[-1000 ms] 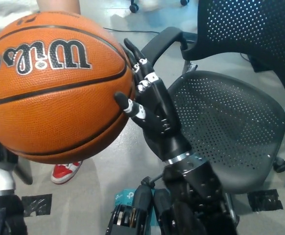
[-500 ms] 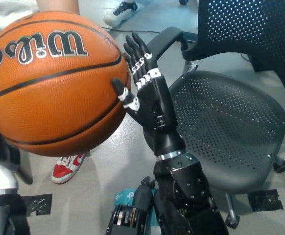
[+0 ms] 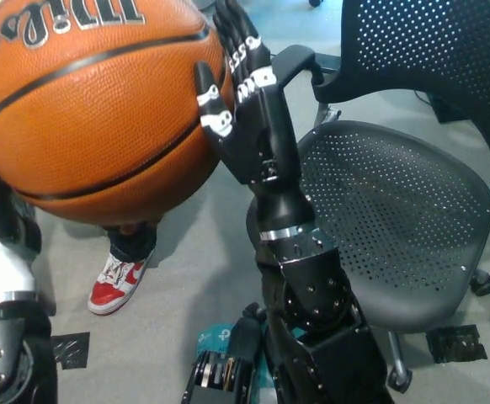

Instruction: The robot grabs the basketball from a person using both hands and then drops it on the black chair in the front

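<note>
A big orange basketball (image 3: 93, 109) with black Wilson lettering fills the upper left of the head view. My black right hand (image 3: 249, 126) lies flat against its right side with the fingers stretched up along it. My white left hand (image 3: 1, 223) presses in from the lower left and is mostly hidden behind the ball. The ball is clamped between the two hands. To the right, lower down, stands the black chair (image 3: 396, 219) with a perforated seat that has nothing on it.
The chair's armrest (image 3: 300, 63) curves just behind my right hand, and its mesh backrest (image 3: 430, 50) is at the top right. A person's leg and red-and-white shoe (image 3: 114, 282) stand under the ball. Black tape marks (image 3: 455, 343) lie on the grey floor.
The ball has risen towards the top of the picture, with both hands following it. The person's arm above the ball has gone out of view, and the person's leg now shows beneath it.
</note>
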{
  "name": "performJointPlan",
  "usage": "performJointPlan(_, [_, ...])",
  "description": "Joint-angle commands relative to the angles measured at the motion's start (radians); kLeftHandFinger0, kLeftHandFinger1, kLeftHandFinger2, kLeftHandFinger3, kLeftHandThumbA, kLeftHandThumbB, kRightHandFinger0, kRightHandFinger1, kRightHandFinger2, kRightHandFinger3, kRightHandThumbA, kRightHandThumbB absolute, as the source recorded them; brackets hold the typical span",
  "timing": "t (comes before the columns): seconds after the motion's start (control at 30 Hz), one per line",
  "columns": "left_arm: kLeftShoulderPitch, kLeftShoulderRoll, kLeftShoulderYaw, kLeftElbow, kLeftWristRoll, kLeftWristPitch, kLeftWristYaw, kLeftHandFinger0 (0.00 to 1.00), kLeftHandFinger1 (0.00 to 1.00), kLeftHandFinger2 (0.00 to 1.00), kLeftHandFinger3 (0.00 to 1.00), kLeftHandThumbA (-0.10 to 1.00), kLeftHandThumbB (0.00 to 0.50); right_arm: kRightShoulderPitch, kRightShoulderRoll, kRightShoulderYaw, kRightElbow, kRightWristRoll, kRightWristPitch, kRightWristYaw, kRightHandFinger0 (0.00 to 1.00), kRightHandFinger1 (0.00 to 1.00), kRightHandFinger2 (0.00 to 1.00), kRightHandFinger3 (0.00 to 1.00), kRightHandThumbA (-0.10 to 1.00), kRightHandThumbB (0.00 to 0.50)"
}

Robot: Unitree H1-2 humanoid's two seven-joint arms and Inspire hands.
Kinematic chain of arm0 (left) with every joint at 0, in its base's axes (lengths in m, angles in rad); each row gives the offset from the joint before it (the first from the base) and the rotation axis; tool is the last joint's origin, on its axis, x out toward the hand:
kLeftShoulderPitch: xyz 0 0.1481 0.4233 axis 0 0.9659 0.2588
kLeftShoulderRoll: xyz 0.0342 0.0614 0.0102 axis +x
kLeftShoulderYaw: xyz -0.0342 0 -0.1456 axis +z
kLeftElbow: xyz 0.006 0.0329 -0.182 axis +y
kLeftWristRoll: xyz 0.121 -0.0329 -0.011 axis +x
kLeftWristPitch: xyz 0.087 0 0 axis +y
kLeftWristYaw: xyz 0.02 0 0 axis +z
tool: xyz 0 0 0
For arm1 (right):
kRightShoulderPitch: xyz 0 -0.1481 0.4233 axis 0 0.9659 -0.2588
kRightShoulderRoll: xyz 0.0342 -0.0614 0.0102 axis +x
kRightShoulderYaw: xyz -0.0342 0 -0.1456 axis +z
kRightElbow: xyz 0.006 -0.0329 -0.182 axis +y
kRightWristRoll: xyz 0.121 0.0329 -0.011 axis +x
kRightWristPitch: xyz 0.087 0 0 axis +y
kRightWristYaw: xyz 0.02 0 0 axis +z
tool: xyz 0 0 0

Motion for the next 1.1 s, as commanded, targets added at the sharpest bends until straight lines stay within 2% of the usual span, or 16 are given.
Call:
performJointPlan(0.0, [-0.118, -0.011, -0.148, -0.086, 0.037, -0.029, -0.134, 1.0, 1.0, 1.0, 1.0, 1.0, 0.133, -0.074, 0.068, 0.125, 0.048, -0.104, 0.075, 0.109, 1.0, 1.0, 1.0, 1.0, 1.0, 0.258])
performJointPlan(0.2, [-0.151, -0.011, -0.166, -0.066, 0.05, -0.027, -0.12, 1.0, 1.0, 1.0, 1.0, 1.0, 0.135, -0.092, 0.042, 0.12, 0.061, -0.093, 0.05, 0.11, 1.0, 1.0, 1.0, 1.0, 1.0, 0.258])
performJointPlan(0.33, [-0.206, -0.004, -0.182, -0.056, 0.044, -0.022, -0.133, 1.0, 1.0, 1.0, 1.0, 1.0, 0.126, -0.115, 0.024, 0.102, 0.013, -0.078, 0.073, 0.105, 1.0, 1.0, 1.0, 1.0, 1.0, 0.259])
performJointPlan(0.4, [-0.254, -0.008, -0.19, -0.038, 0.039, -0.027, -0.139, 1.0, 1.0, 1.0, 1.0, 1.0, 0.133, -0.145, 0.008, 0.08, -0.019, -0.068, 0.094, 0.101, 1.0, 1.0, 1.0, 1.0, 1.0, 0.272])
performJointPlan(0.5, [-0.319, -0.014, -0.215, -0.012, 0.077, -0.004, -0.135, 1.0, 1.0, 1.0, 1.0, 1.0, 0.182, -0.172, -0.016, 0.053, -0.055, -0.041, 0.115, 0.099, 1.0, 1.0, 1.0, 1.0, 1.0, 0.269])
performJointPlan(0.6, [-0.394, -0.034, -0.252, 0.037, 0.111, 0.029, -0.13, 1.0, 1.0, 1.0, 1.0, 1.0, 0.179, -0.19, -0.045, 0.004, -0.086, 0.016, 0.125, 0.103, 1.0, 1.0, 1.0, 1.0, 1.0, 0.261])
performJointPlan(0.7, [-0.448, -0.053, -0.281, 0.095, 0.119, 0.03, -0.134, 1.0, 1.0, 1.0, 1.0, 1.0, 0.201, -0.199, -0.076, -0.033, -0.116, 0.007, 0.144, 0.086, 1.0, 1.0, 1.0, 1.0, 1.0, 0.26])
performJointPlan(0.77, [-0.49, -0.055, -0.322, 0.14, 0.171, 0.044, -0.131, 1.0, 1.0, 1.0, 1.0, 1.0, 0.196, -0.203, -0.103, -0.063, -0.129, 0.027, 0.167, 0.088, 1.0, 1.0, 1.0, 1.0, 1.0, 0.289])
performJointPlan(0.83, [-0.522, -0.078, -0.336, 0.193, 0.157, 0.041, -0.133, 1.0, 1.0, 1.0, 1.0, 1.0, 0.171, -0.2, -0.129, -0.089, -0.131, 0.057, 0.158, 0.096, 1.0, 1.0, 1.0, 1.0, 1.0, 0.249])
performJointPlan(0.9, [-0.543, -0.1, -0.344, 0.259, 0.151, -0.002, -0.125, 1.0, 1.0, 1.0, 1.0, 1.0, 0.164, -0.201, -0.146, -0.109, -0.12, 0.043, 0.145, 0.082, 1.0, 1.0, 1.0, 1.0, 1.0, 0.233])
performJointPlan(0.93, [-0.555, -0.099, -0.364, 0.296, 0.183, -0.028, -0.118, 1.0, 1.0, 1.0, 1.0, 1.0, 0.16, -0.197, -0.156, -0.118, -0.124, 0.036, 0.15, 0.073, 1.0, 1.0, 1.0, 1.0, 1.0, 0.208])
performJointPlan(1.0, [-0.587, -0.123, -0.398, 0.382, 0.219, -0.042, -0.108, 1.0, 1.0, 1.0, 1.0, 1.0, 0.141, -0.174, -0.178, -0.152, -0.144, 0.067, 0.174, 0.067, 1.0, 1.0, 1.0, 1.0, 1.0, 0.236])
performJointPlan(1.07, [-0.602, -0.134, -0.426, 0.433, 0.238, -0.045, -0.106, 1.0, 1.0, 1.0, 1.0, 1.0, 0.134, -0.151, -0.205, -0.172, -0.135, 0.105, 0.149, 0.084, 1.0, 1.0, 1.0, 1.0, 1.0, 0.219])
